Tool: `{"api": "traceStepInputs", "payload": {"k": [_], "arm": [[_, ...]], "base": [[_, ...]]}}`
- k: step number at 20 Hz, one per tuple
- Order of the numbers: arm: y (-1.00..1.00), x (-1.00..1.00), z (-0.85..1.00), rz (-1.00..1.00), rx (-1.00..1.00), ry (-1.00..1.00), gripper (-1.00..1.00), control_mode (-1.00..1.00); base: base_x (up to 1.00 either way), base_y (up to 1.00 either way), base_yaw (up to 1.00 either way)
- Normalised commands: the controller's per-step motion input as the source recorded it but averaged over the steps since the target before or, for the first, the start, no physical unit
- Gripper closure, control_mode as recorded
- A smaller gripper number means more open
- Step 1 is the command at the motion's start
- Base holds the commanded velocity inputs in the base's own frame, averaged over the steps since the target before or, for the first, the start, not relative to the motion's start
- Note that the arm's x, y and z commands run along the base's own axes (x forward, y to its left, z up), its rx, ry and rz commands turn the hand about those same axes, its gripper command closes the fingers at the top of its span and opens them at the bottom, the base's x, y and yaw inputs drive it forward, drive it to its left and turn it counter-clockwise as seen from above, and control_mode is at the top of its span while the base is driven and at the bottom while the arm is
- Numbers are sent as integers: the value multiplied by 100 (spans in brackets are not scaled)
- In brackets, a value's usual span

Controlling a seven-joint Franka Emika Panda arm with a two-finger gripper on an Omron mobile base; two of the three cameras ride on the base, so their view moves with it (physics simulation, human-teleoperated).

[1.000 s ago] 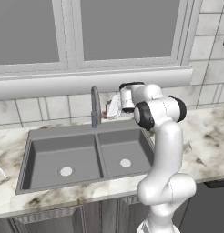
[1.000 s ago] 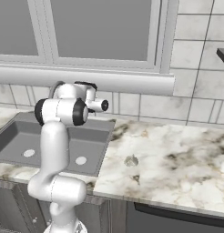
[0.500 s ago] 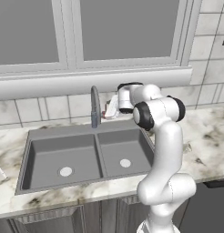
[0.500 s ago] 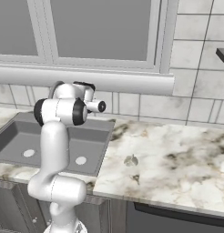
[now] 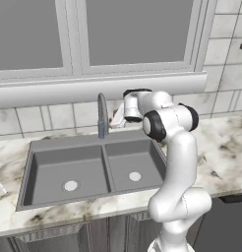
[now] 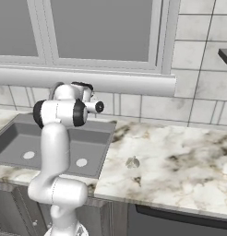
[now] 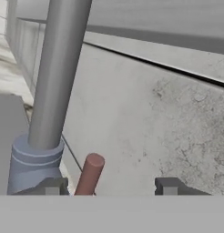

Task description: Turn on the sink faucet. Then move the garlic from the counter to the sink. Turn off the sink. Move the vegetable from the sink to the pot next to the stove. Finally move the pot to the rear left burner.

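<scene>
Between the fingertips: short reddish-brown faucet lever, untouched.
Gripper: spread wide.
Beside its left tip: tall grey metal faucet column.

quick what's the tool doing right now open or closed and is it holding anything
Tool: open, holding nothing; the faucet's reddish handle stands between its fingertips beside the faucet.

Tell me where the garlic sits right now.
In the right base view, the garlic lies on the marble counter, just right of the sink.
</scene>
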Motion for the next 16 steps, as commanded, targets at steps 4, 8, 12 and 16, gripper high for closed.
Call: {"api": "traceStepInputs", "payload": {"k": [4,8,12,16], "arm": [[9,8,-2,0,2,0,100,-100],[0,0,0,-3,3,5,100,-100],[-2,0,-5,-15,3,1,100,-100],[-18,0,-10,-23,5,0,100,-100]], "base": [[0,0,0],[0,0,0],[0,0,0],[0,0,0]]}}
